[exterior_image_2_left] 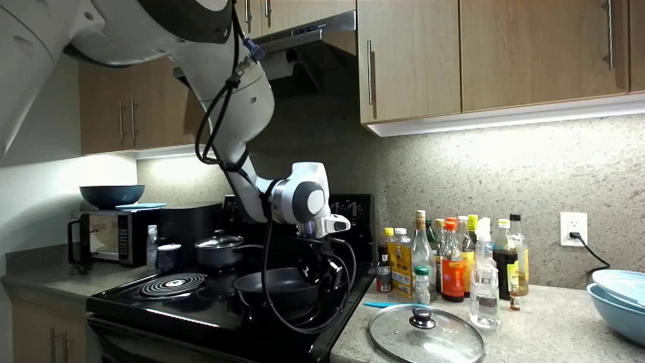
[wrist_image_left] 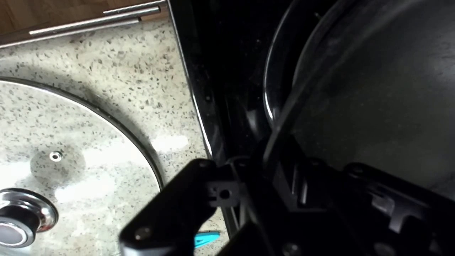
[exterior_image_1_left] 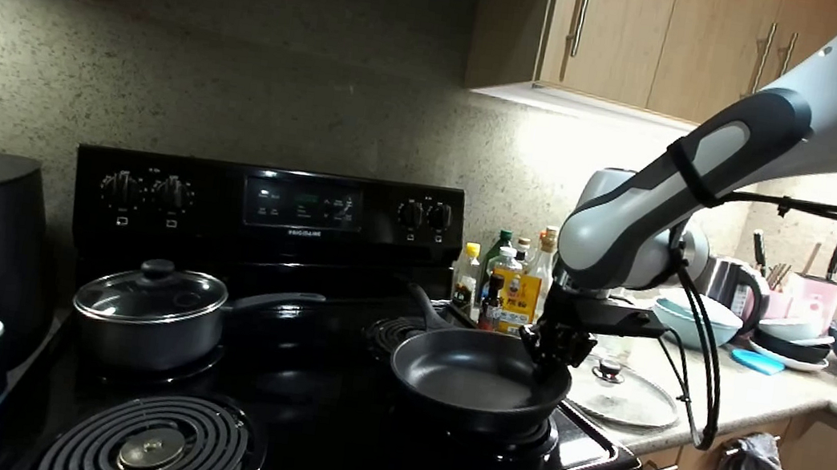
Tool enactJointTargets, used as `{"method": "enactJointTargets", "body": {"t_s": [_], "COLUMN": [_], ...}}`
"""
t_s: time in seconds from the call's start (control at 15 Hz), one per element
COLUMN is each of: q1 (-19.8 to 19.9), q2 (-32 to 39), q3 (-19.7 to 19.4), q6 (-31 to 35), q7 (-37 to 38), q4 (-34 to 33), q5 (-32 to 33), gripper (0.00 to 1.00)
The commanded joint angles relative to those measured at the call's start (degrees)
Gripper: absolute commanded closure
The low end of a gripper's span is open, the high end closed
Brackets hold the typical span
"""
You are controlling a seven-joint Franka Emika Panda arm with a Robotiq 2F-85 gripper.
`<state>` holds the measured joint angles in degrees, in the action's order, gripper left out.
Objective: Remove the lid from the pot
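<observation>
Lid lies beside the stove's edge (counter strip between), gripper clamped on pan rim.

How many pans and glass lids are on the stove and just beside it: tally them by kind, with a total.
Frying pan: 1
Saucepan: 1
Glass lids: 2 (counter lid, saucepan lid)
Total: 4

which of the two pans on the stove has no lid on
The wide, shallow frying pan: its dark inside lies bare, and the large glass lid rests on the counter. The deeper saucepan has its smaller lid on.
</observation>
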<state>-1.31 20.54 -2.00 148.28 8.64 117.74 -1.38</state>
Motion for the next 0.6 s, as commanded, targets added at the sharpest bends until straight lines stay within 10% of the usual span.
{"method": "enactJointTargets", "body": {"t_s": [0.0, 0.53], "q1": [0.08, -0.53], "q2": [-0.02, -1.35], "q3": [0.06, 0.07], "q6": [-0.2, 3.8], "q7": [-0.02, -0.64], "q4": [-0.24, 4.69], "q5": [0.02, 1.22], "gripper": [0.87, 0.97]}}
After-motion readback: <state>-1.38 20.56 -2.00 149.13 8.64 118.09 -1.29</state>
